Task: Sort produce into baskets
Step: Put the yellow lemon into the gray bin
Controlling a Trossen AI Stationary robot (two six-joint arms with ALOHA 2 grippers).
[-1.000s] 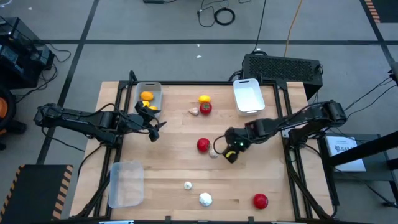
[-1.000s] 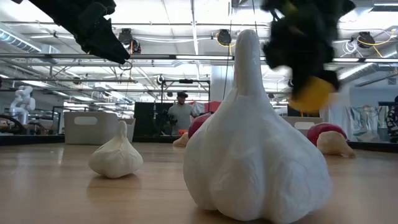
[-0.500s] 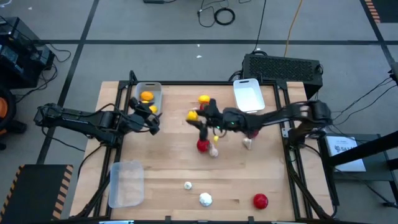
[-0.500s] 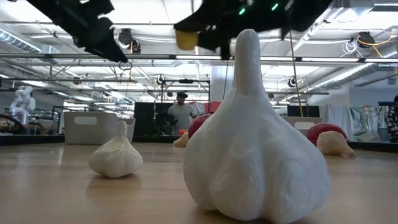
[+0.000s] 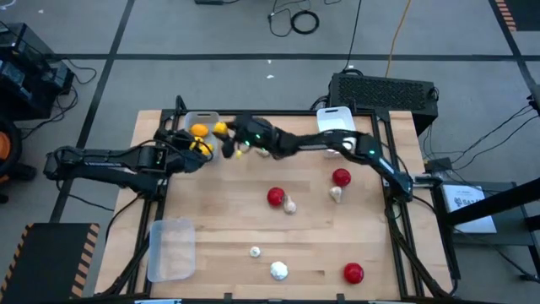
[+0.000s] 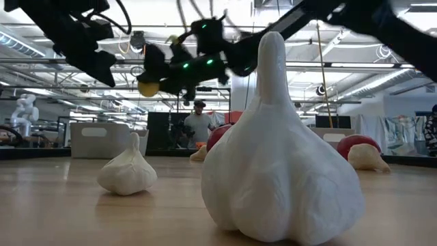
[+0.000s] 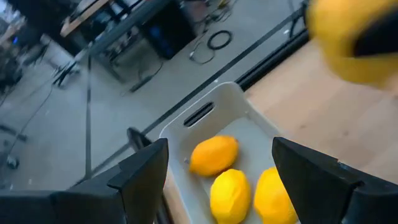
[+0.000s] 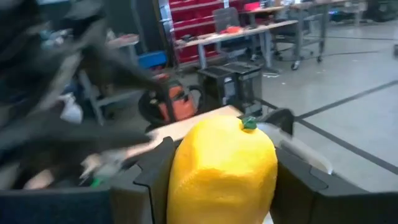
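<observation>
Overhead, the right pincer (image 5: pixel 226 135) reaches across the table (image 5: pixel 228 228) toward 10 o'clock and is clamped on a lemon (image 5: pixel 220 129), held in the air just beside the grey basket (image 5: pixel 208 118). Its wrist view shows the lemon (image 8: pixel 222 167) filling the gap between both fingers (image 8: pixel 152 180).

The left pincer (image 5: pixel 196 145) hovers at the grey basket's 6 o'clock end, fingers (image 7: pixel 140 177) apart and holding nothing; below them lie three lemons (image 7: pixel 213 155) inside the basket (image 7: pixel 205 109).

The white basket (image 5: pixel 335 128) sits at 1 o'clock on the table, the clear basket (image 5: pixel 171 247) at 8 o'clock.

On the table: a red piece (image 5: pixel 275 197) at centre, touching a garlic bulb (image 5: pixel 290 205); a second red piece (image 5: pixel 341 177) at 3 o'clock, with a bulb (image 5: pixel 336 194) just beside it; a third red piece (image 5: pixel 353 273) at 5 o'clock; and two bulbs (image 5: pixel 278 270) at 6 o'clock.

The low view shows the largest bulb (image 6: pixel 280 157) close to the camera, a smaller bulb (image 6: pixel 128 172) at its 9 o'clock, and the held lemon (image 6: pixel 148 87) overhead.
</observation>
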